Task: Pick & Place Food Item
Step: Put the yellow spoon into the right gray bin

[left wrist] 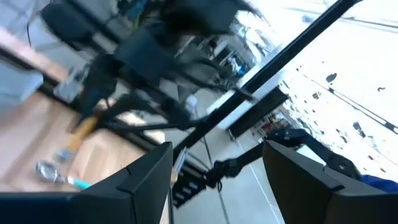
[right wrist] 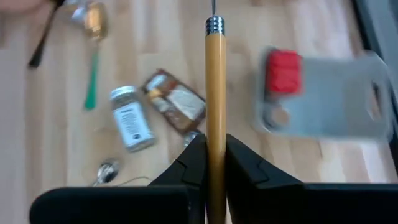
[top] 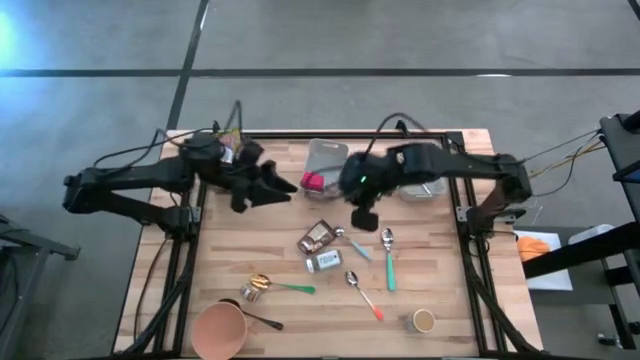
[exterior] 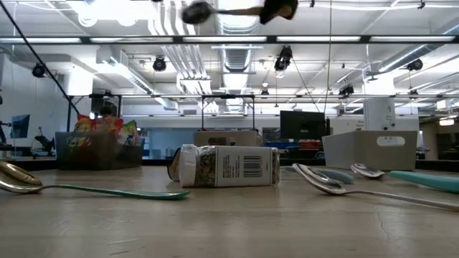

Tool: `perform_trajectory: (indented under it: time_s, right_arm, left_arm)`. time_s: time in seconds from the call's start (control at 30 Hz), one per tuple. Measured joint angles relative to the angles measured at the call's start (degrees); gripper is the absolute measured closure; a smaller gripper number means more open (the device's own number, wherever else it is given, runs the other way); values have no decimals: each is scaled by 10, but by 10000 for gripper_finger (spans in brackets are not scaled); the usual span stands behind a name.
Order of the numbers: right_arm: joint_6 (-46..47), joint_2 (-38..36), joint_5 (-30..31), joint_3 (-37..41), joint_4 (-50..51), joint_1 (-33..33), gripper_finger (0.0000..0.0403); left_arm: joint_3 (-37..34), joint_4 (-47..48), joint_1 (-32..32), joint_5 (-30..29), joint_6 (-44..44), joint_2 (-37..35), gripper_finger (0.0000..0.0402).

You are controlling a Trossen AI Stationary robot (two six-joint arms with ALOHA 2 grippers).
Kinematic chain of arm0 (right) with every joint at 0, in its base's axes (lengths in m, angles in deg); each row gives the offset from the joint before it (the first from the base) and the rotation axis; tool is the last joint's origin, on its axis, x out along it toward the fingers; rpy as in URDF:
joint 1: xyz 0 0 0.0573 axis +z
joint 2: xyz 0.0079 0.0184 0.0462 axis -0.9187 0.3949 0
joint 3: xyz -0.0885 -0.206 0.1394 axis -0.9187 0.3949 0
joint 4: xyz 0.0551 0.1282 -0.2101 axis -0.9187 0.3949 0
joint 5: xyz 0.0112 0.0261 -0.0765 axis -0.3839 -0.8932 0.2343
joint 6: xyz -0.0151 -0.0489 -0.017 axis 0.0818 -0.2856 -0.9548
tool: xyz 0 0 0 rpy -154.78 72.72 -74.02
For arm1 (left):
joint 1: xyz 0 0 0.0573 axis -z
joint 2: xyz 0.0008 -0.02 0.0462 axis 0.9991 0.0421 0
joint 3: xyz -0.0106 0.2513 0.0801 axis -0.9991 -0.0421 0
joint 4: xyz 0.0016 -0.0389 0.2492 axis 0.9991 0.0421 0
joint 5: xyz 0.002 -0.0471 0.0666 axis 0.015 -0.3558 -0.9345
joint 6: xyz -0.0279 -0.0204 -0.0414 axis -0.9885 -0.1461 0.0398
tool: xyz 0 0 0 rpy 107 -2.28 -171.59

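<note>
The right hand [right wrist: 210,155] is pressed together on a yellow-handled utensil [right wrist: 215,93], which runs straight out between its fingers [right wrist: 193,158] to a metal cap. Beneath that hand on the wooden surface [right wrist: 155,37] lie a spice jar [right wrist: 131,118] on its side and, just beside it, a brown packet [right wrist: 176,101]. A spoon bowl [right wrist: 107,171] lies close to the hand on the jar's side. Past the jar is a green-handled spoon [right wrist: 92,74]. On the other side of the utensil, a clear tray [right wrist: 336,99] holds a red food item [right wrist: 283,71], lying apart from both hands.

In the high view the right hand [top: 364,215] hangs over the surface just in front of that tray [top: 325,160]. The left hand [top: 272,188] is raised beside the tray's other side, its fingers [left wrist: 146,180] spread with nothing between them. Farther from both hands stand a pink cup [top: 220,330] and a small cup [top: 424,320] near the surface's front edge.
</note>
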Motion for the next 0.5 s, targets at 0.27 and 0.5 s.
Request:
perform_trajectory:
  time_s: [0.27, 0.5]
  right_arm:
    - [109, -167, -26, 212, -127, -115, 378]
    - [217, -291, 28, 366, -188, -222, 378]
  left_arm:
    - [-4, 10, 6, -18, 4, -20, 150]
    - [-4, 13, 19, -65, 4, -22, 150]
